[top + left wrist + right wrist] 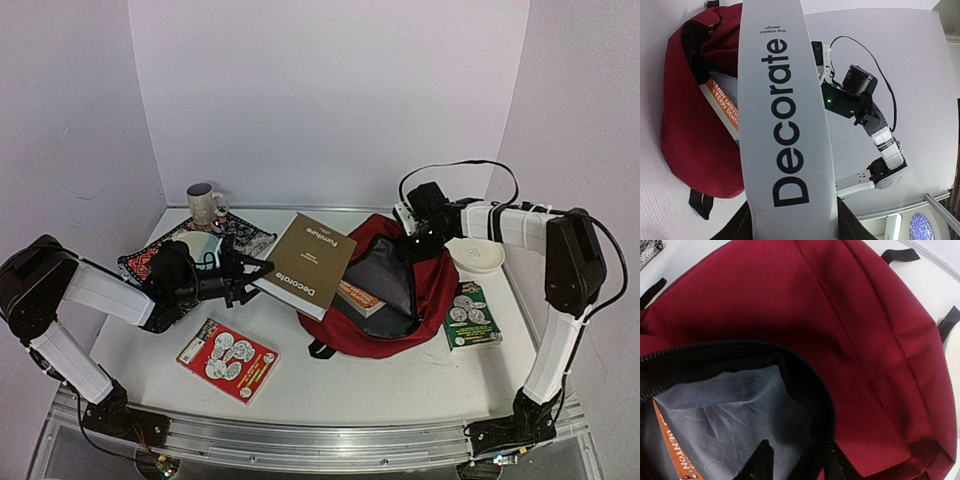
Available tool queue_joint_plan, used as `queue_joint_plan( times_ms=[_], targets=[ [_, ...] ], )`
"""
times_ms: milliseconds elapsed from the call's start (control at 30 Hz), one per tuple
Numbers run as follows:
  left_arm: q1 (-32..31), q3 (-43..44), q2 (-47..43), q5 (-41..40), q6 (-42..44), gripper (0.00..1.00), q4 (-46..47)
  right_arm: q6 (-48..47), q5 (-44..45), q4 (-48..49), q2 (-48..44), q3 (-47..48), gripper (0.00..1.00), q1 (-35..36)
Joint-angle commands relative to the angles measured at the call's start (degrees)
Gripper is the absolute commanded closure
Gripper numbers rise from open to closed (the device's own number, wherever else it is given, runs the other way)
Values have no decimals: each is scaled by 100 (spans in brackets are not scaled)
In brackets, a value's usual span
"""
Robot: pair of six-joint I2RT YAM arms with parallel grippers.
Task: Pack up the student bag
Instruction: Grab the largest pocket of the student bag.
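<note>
The student bag (440, 285) is seen lying on the table (400, 385), right of the frame's centre. Its zipped mouth is open toward the left, and an orange-spined book (357, 298) is already lodged inside. The bag is judged soft and limp: the dark red fabric will sag and the mouth will fall in unless it is propped. The firmer zip rim is therefore thought the best place for it to be gripped, rather than the loose panel or the straps.

The right gripper (415, 243) is placed at the upper edge of that mouth. In the wrist view its fingers (762, 460) are seen on either side of the zip rim, but whether the rim is actually clamped cannot be told.

The left gripper (248, 276), left of centre, is pinched on the near edge of a brown "Decorate" book (305, 265), which is held tilted above the table with its far edge near the bag's mouth. That book is judged stiff and fairly heavy, so the opening would need to be held wide for it to be slid in
</note>
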Motion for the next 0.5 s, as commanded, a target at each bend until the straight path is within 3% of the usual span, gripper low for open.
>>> queue_joint_plan(
  times_ms=[0,133,467],
  targets=[
    [34,-48,-371,301,-17,54,37,6,265,-186,-661,308,82,15],
    [34,-137,-548,448,-70,54,-106,70,378,7,-1090,285,100,11],
    [30,-250,-846,988,-162,54,-458,314,430,827,-2072,-104,100,16]
  ],
)
